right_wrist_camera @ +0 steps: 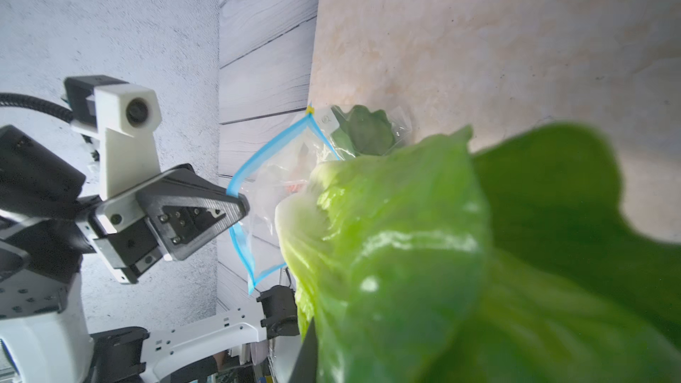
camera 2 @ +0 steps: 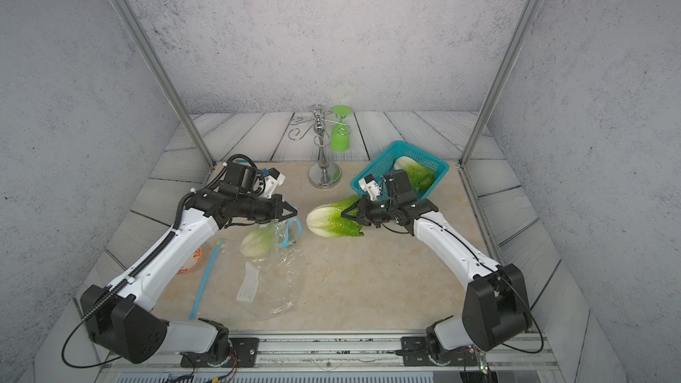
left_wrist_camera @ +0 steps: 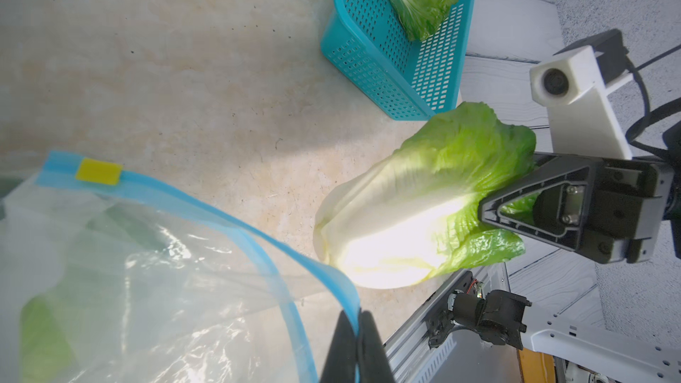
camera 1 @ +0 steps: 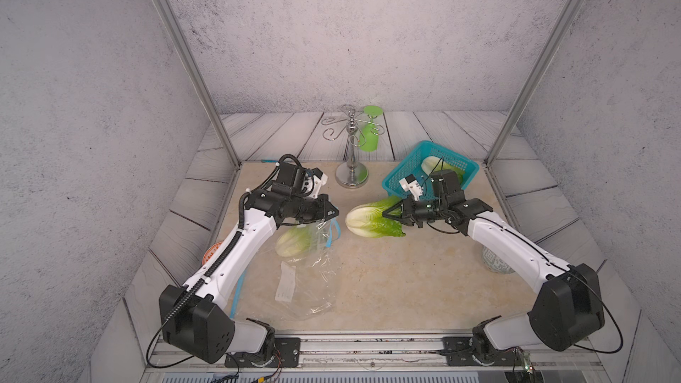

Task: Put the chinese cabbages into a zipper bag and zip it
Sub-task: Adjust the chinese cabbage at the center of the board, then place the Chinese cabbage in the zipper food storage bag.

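While the left gripper [camera 1: 336, 211] pinches the blue zip edge of the clear plastic zipper bag [camera 1: 313, 278], one white-stemmed, green-leaved chinese cabbage [camera 1: 293, 241] lies inside it. Near the bag's mouth, the right gripper [camera 1: 385, 214] is clamped on the second cabbage [camera 1: 365, 219] by its leafy end. The third cabbage [camera 1: 429, 164] lies in the teal perforated plastic basket [camera 1: 405, 167].

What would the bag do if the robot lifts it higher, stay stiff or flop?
Probably flop: the bag is thin, crinkled film, sagging below the rim pinched by the left tool. Likely light itself, but the cabbage inside should weigh it down. Its glossy plastic may be slippery.
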